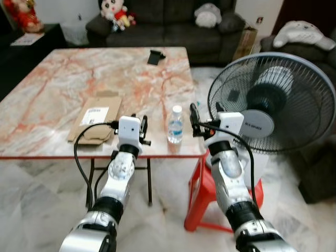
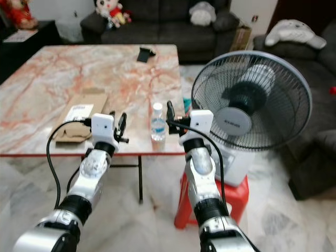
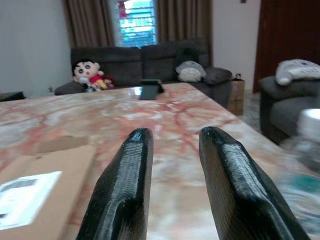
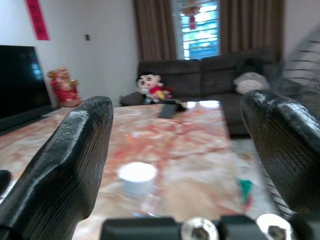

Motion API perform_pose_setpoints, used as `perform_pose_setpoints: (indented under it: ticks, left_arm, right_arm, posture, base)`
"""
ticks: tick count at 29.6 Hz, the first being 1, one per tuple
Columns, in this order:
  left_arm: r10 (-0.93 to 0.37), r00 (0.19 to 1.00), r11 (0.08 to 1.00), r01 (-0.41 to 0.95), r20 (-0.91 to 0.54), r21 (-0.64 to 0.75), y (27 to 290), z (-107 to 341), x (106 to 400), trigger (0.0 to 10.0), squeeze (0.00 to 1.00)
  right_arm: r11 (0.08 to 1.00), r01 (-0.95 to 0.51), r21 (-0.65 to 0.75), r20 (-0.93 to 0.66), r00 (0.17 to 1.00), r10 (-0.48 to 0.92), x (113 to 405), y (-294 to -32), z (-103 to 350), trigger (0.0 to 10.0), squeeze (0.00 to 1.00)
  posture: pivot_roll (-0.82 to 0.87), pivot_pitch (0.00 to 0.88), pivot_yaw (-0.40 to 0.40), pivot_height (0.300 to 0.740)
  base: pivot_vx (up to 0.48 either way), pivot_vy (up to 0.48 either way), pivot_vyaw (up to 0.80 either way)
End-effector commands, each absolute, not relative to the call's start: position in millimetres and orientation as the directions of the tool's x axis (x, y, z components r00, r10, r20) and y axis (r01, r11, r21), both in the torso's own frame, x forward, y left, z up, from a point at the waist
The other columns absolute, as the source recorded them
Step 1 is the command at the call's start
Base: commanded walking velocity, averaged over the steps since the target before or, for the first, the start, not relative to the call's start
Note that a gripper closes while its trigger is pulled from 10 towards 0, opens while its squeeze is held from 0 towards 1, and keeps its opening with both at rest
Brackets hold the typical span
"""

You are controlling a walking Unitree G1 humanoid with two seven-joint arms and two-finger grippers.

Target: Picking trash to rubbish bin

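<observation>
We stand in a living room before a marble-patterned table (image 1: 63, 89) veined in orange, with a dark sofa (image 1: 173, 23) against the far wall carrying a doll (image 1: 116, 11) and a grey plush cushion (image 1: 208, 14). Near the table's front edge stands a clear plastic water bottle (image 1: 175, 125) with a white cap, upright, and to its left lies a flattened cardboard package (image 1: 95, 116) with a white label. Farther back on the table rests a small dark object (image 1: 155, 56) we cannot identify. Our left gripper (image 1: 140, 125) is raised at the table's front edge, between the cardboard and the bottle, its two black fingers (image 3: 131, 170) close together with only a narrow gap, holding nothing. Our right gripper (image 4: 177, 145) is held up just to the right of the bottle, at the table's right corner; in its wrist view the fingers (image 4: 70, 165) are spread wide apart, with the bottle's white cap seen low between them, and they do not touch it. To the right of the table a large electric fan (image 1: 273, 102) stands on a red plastic stool (image 1: 205, 194), close behind our right arm. The floor is pale marble tile (image 1: 31, 199).
</observation>
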State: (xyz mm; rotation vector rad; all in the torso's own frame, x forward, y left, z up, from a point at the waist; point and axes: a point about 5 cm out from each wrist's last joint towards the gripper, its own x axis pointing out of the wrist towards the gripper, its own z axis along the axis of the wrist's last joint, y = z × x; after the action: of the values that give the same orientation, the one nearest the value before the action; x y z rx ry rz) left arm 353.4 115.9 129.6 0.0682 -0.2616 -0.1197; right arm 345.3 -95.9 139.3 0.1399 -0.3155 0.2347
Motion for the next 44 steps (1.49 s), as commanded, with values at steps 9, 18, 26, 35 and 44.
perform_pose_setpoints:
  ticks: [9, 18, 26, 35, 44]
  left_arm:
    - [-0.093, 0.959, 0.994, 0.074, 0.266, 0.078, 125.4, 134.2, 355.7, 10.0, 0.0]
    - [-0.083, 0.952, 0.996, 0.066, 0.295, 0.067, 127.0, 137.0, 354.6, 10.0, 0.0]
    - [-0.076, 0.953, 0.996, 0.059, 0.292, 0.068, 128.5, 136.2, 354.4, 10.0, 0.0]
    - [-0.074, 0.956, 0.996, 0.056, 0.283, 0.07, 130.3, 134.9, 354.7, 10.0, 0.0]
    - [-0.073, 0.965, 0.994, 0.05, 0.253, 0.098, 138.1, 136.8, 359.7, 10.0, 0.0]
  right_arm:
    - [0.953, -0.293, 0.078, 0.332, 0.909, 0.252, 346.0, -85.2, 144.8, 10.0, 0.0]
    - [0.936, -0.342, 0.078, 0.33, 0.895, 0.3, 343.4, -77.6, 144.5, 10.0, 0.0]
    - [0.927, -0.368, 0.079, 0.321, 0.889, 0.326, 342.3, -74.7, 142.9, 10.0, 0.0]
    - [0.915, -0.397, 0.076, 0.271, 0.891, 0.364, 340.0, -70.4, 134.4, 10.0, 0.0]
    - [0.913, -0.403, 0.069, 0.241, 0.894, 0.377, 340.6, -67.4, 131.9, 10.0, 0.0]
  posture:
    - [-0.04, 0.008, -0.007, 0.74]
    - [-0.04, 0.009, -0.006, 0.74]
    - [-0.04, 0.01, -0.007, 0.74]
    - [-0.04, 0.004, -0.008, 0.74]
    - [-0.03, 0.0, -0.01, 0.74]
  base:
    - [0.361, 0.0, 0.0]
    - [0.179, 0.0, 0.0]
    - [0.0, 0.0, 0.0]
    - [0.0, 0.0, 0.0]
    - [0.0, 0.0, 0.0]
